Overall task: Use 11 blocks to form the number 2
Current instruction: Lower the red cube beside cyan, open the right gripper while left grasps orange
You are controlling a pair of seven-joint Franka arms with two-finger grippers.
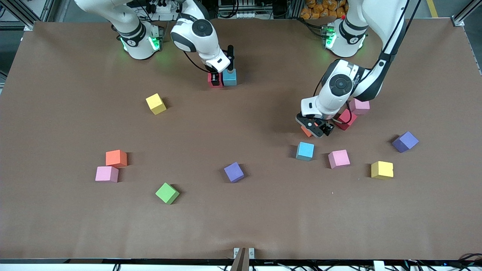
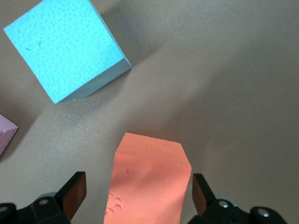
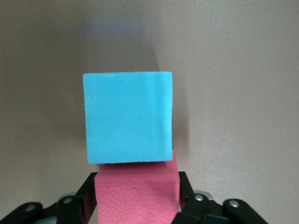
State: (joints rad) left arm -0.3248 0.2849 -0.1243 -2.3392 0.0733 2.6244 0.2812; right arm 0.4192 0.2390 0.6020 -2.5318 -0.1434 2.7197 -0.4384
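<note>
A red block stands on the table touching a light blue block, near the arms' bases. My right gripper is down around the red one, open, its fingers just off the block's sides. My left gripper is open and low over an orange block, with a gap on each side. Loose blocks lie about: yellow, orange, pink, green, light blue, pink, yellow.
A red block and a pink block lie close beside the left arm's wrist. Two purple cubes sit among the loose blocks. The brown table is bare toward the front camera.
</note>
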